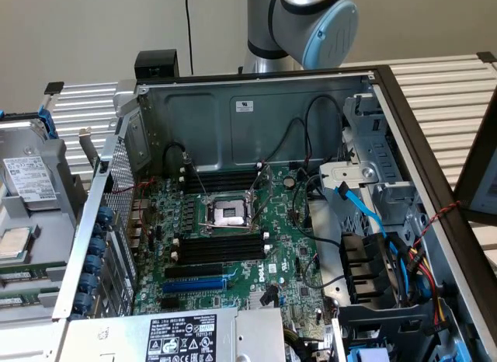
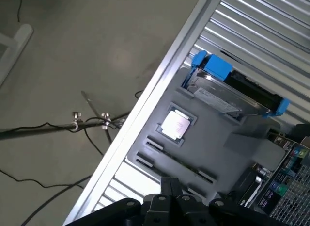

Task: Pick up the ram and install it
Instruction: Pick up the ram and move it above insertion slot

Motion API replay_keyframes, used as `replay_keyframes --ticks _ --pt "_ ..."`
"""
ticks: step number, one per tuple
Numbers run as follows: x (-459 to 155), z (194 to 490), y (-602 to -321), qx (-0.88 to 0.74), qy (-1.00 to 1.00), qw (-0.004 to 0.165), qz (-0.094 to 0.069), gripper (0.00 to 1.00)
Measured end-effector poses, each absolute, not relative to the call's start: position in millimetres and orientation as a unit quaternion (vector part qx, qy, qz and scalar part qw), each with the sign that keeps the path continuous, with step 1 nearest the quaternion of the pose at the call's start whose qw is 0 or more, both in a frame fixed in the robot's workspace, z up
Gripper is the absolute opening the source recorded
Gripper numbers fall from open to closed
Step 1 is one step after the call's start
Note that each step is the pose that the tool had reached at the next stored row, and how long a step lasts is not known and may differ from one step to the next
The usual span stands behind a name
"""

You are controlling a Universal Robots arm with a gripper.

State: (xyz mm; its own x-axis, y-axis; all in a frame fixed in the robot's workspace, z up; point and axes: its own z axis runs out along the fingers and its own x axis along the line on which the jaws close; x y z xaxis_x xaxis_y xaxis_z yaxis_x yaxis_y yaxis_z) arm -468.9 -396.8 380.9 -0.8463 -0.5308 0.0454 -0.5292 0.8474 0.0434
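In the wrist view my gripper (image 2: 170, 185) hangs above a grey parts tray (image 2: 227, 143), its black fingers (image 2: 166, 187) together and nothing visible between them. Just beyond the fingertips, a thin dark strip that looks like the ram (image 2: 177, 160) sits on edge in a long groove of the tray. In the exterior view the same tray (image 1: 66, 214) lies to the left of the open computer case, with a green-black strip (image 1: 23, 280) in it. The motherboard's black memory slots (image 1: 221, 245) with white end clips lie below the processor socket (image 1: 231, 214).
The tray also holds a loose processor (image 2: 175, 125) and a hard drive (image 2: 218, 97) in blue brackets. The case wall (image 1: 109, 214) stands between the tray and the motherboard. Cables (image 1: 365, 214), a blue expansion slot (image 1: 194, 285) and drive cages crowd the case. Cables (image 2: 43, 129) trail on the floor beside the table.
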Motion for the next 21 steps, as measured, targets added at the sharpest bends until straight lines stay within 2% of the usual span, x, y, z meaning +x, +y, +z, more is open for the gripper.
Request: replay_keyframes --ticks 11,12,20,21 --pt "-468.9 370.6 -396.8 0.371 -0.928 0.029 -0.011 0.12" --pt "-468.9 369.6 -396.8 0.379 -0.925 0.029 -0.011 0.18" --pt "-468.9 361.7 -396.8 0.446 -0.895 0.030 -0.008 0.20" --pt "-468.9 360.8 -396.8 0.454 -0.891 0.030 -0.007 0.26"
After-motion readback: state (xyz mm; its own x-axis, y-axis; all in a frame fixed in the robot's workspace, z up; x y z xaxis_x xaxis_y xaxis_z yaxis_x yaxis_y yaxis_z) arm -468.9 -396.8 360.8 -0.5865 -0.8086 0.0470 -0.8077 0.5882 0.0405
